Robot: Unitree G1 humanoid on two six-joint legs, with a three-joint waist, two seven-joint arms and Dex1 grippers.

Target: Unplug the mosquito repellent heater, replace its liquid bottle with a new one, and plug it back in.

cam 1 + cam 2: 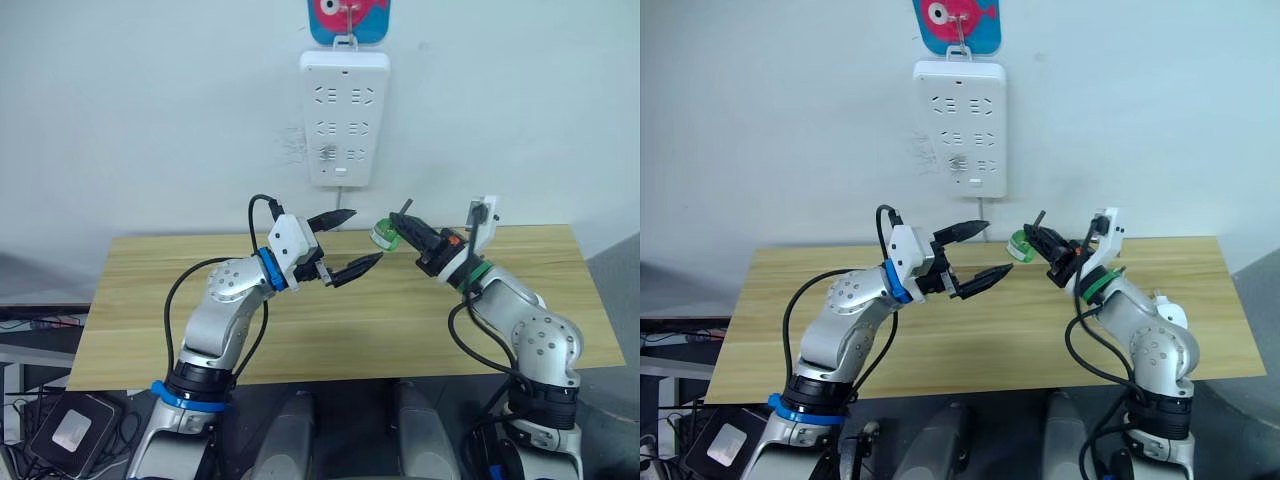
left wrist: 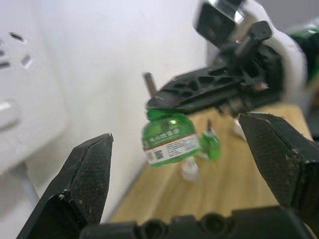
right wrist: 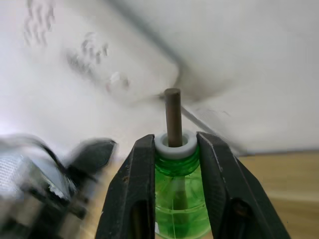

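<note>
My right gripper (image 1: 399,231) is shut on the neck of a green liquid bottle (image 1: 383,236), held above the back of the wooden table (image 1: 150,300). The bottle (image 3: 182,199) has a white collar and a dark wick sticking out past the fingers. In the left wrist view its labelled body (image 2: 167,142) hangs between my left fingers (image 2: 82,184), further off. My left gripper (image 1: 363,237) is open just left of the bottle, apart from it and holding nothing. The mosquito repellent heater is partly hidden behind my right arm.
A long white socket strip (image 1: 343,118) hangs on the wall above the two grippers, under a blue and pink hook plate (image 1: 348,20). In the left wrist view a second small green bottle (image 2: 210,145) and a small clear piece (image 2: 189,169) stand on the table by the wall.
</note>
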